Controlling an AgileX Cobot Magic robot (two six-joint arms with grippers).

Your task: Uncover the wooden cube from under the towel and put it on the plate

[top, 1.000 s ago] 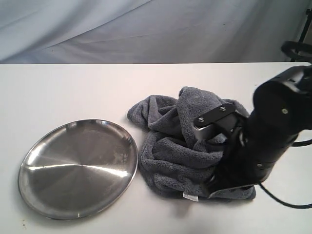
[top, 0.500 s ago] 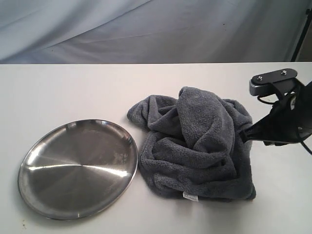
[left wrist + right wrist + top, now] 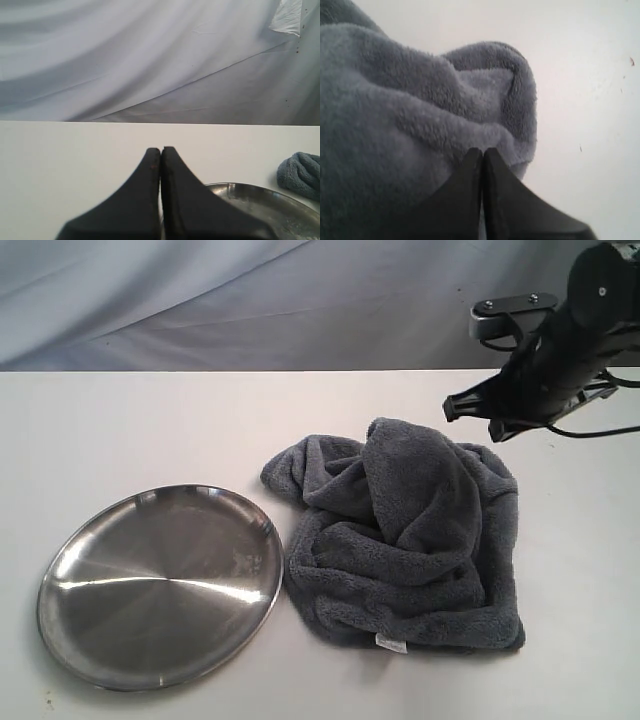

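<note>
Hovering right hand [image 3: 481, 155], closed, above towel [image 3: 400, 530]

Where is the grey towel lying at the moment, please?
In the exterior view the towel lies bunched up on the white table, right of centre, with its left edge close beside the right rim of the plate.

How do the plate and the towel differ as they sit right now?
The plate is round, shiny steel, lying flat; the towel is dark grey, fluffy, bunched into a heap. The plate's surface is bare; the towel's folds hide whatever is under it. Both rest on the white table, side by side.
</note>
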